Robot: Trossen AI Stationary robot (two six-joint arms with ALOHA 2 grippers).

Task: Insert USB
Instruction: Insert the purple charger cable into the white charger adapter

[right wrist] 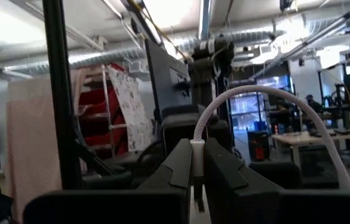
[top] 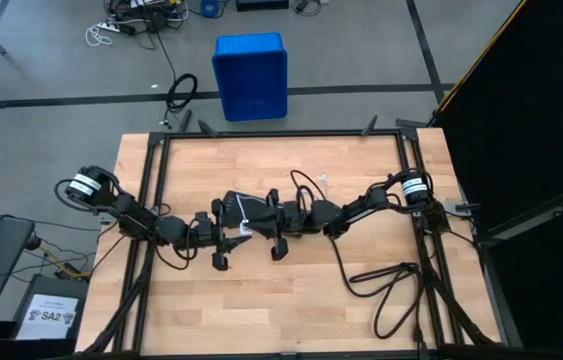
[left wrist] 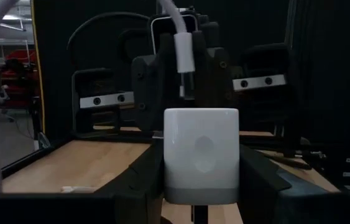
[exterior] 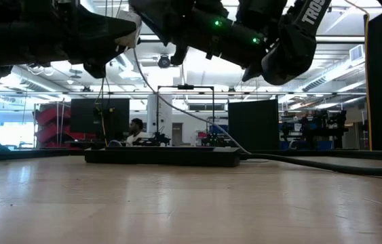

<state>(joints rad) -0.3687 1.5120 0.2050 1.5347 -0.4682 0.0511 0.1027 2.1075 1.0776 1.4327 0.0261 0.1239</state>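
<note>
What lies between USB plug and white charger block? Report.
Nothing: in the left wrist view a bare gap separates the USB plug from the white charger block.

Grey floor, blue bin [top: 250, 76] beyond wooden table [top: 261, 300], red rack [right wrist: 115, 118], ceiling ducts [right wrist: 249, 34]

Both arms reach inward above the middle of the table, wrists level and facing each other. The left gripper [top: 229, 228] and right gripper [top: 277, 222] each clamp something between closed fingers.
</note>
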